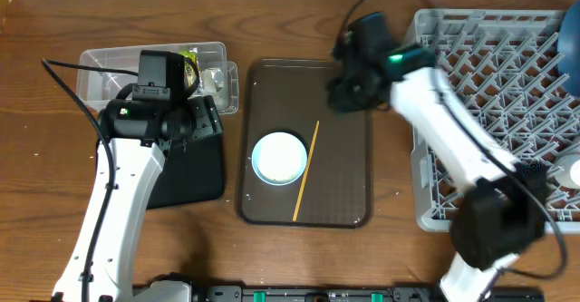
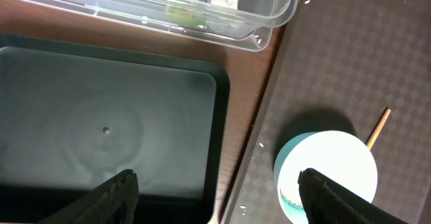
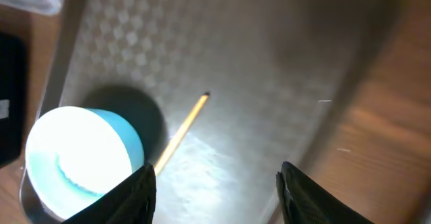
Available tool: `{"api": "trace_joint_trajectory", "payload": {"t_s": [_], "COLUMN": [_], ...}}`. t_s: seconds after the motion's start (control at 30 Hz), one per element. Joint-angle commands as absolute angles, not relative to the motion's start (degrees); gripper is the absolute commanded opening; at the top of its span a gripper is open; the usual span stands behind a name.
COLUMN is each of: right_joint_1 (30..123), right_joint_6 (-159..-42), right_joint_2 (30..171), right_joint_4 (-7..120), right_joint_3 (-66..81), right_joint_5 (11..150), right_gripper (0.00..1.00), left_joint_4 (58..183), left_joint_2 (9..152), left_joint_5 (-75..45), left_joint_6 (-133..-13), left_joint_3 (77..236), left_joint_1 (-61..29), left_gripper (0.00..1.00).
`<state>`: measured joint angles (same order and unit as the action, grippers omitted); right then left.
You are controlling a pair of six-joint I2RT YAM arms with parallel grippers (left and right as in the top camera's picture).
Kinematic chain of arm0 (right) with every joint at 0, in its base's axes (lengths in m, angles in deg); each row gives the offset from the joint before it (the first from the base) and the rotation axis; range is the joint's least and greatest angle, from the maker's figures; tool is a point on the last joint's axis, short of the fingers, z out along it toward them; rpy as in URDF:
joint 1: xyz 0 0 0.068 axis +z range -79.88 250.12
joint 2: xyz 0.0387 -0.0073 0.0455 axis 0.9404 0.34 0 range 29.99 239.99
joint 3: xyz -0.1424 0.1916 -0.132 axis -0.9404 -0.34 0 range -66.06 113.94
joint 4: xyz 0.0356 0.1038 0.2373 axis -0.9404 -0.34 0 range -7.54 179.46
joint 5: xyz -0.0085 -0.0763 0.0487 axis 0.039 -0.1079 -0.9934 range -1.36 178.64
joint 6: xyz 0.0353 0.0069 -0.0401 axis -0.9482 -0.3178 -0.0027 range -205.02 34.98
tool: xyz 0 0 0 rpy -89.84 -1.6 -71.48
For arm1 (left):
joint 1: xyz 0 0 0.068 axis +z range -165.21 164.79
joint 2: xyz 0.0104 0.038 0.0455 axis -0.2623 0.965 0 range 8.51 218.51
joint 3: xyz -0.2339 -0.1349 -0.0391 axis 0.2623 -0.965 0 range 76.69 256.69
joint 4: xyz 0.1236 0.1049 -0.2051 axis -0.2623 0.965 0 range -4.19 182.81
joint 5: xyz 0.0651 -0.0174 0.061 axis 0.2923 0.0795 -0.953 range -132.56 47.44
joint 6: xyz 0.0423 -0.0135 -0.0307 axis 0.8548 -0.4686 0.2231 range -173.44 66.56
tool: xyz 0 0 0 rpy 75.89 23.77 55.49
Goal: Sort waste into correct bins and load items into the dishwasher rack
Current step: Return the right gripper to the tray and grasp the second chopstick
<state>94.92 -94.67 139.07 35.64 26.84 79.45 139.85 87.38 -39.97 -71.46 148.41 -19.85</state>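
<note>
The dishwasher rack (image 1: 517, 75) fills the table's (image 1: 36, 202) right edge; the brown serving tray (image 1: 349, 175) mid-table carries the white-and-blue bowl (image 1: 279, 157) and a chopstick (image 1: 306, 170). Left gripper (image 2: 217, 187) hangs wide and empty above the black tray (image 2: 101, 116), right gripper (image 3: 215, 180) likewise above the serving tray.

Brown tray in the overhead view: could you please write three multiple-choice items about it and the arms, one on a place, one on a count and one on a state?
1. Where does the small bowl stand?
A. in the dishwasher rack
B. on the brown tray
C. in the clear tub

2. How many chopsticks lie on the brown tray?
A. none
B. one
C. three

3. What state is the left gripper in?
A. shut on a chopstick
B. shut on the bowl
C. open and empty

Key:
1 B, the overhead view shows it on the tray.
2 B, a single chopstick lies beside the bowl.
3 C, its fingers stand wide apart with nothing between.
</note>
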Motion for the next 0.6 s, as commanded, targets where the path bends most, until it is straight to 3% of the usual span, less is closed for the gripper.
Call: {"api": "trace_joint_trajectory", "payload": {"t_s": [0.0,0.5,0.57], "right_joint_1": [97.6,103.2,103.5], "right_joint_6": [-102.3,-108.1,-108.4], "right_joint_2": [143.7,155.9,156.4], "right_joint_4": [36.9,37.3,37.1], "right_joint_3": [26.4,26.4,26.4], "right_joint_5": [80.3,82.8,82.8], "right_gripper": [0.56,0.52,0.46], "left_joint_4": [140.2,140.2,140.2], "left_joint_2": [87.5,87.5,87.5], "left_joint_5": [-40.7,-40.7,-40.7], "left_joint_6": [-71.5,-71.5,-71.5], "left_joint_3": [148.4,148.4,148.4], "left_joint_1": [-19.6,-19.6,-19.6], "left_gripper": [0.79,0.79,0.79]}}
